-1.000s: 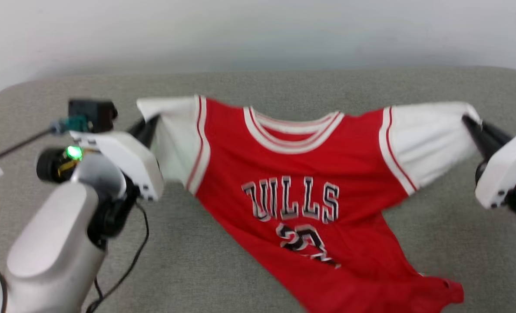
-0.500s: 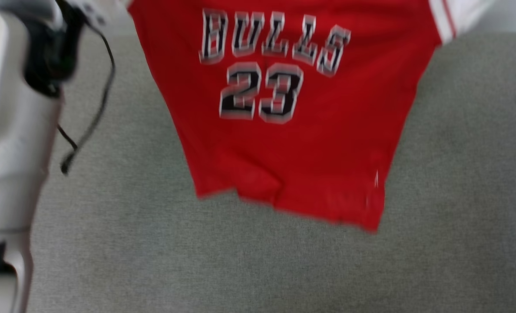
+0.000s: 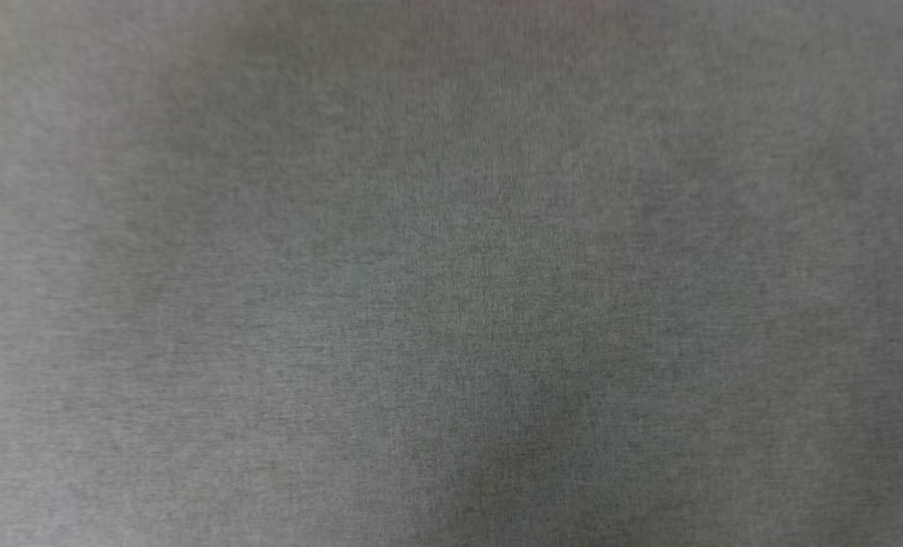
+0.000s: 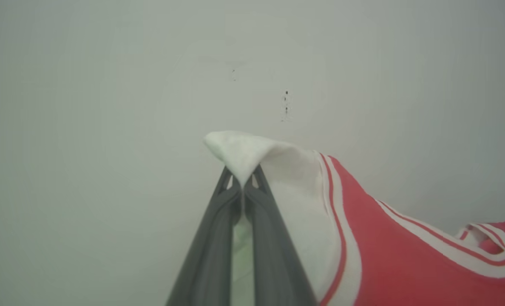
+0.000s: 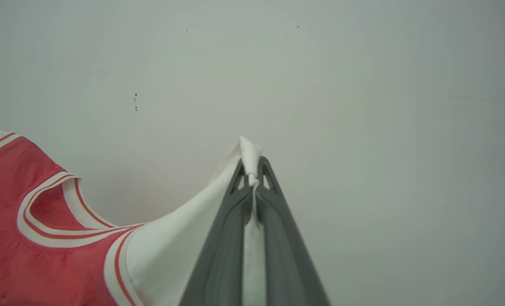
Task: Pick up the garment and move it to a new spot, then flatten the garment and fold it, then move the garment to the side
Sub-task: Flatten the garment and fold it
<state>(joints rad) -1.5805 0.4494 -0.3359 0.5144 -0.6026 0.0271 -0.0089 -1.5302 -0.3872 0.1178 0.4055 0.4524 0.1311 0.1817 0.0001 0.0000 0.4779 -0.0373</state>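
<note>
Garment (image 4: 388, 259) first, in the left wrist view: the red jersey with white sleeves hangs in the air in front of a pale wall (image 4: 108, 85), held up by its left sleeve (image 4: 290, 187). The left gripper (image 4: 243, 189) has its two dark fingers (image 4: 212, 238) pressed together on the outer corner of that white sleeve, and a small peak of cloth pokes out past the fingertips. From there the fabric runs to the right: white sleeve, red-and-white striped trim, then the red body, with the striped neckline (image 4: 486, 261) near the picture's right edge. A few small dark marks (image 4: 286, 102) dot the wall above the sleeve.

In the right wrist view the right gripper (image 5: 252, 180) is likewise clamped tight. Its fingers (image 5: 278, 238) are closed on the tip of the right sleeve (image 5: 171, 250), and a thin fold of white cloth sticks up between them. The garment (image 5: 18, 255) stretches away to the left, neckline (image 5: 57, 238) lower than the pinched tip, before the same pale wall.

In the head view a grey woven surface (image 3: 451, 304) lies blurred, with a darker patch of shade through its middle.
</note>
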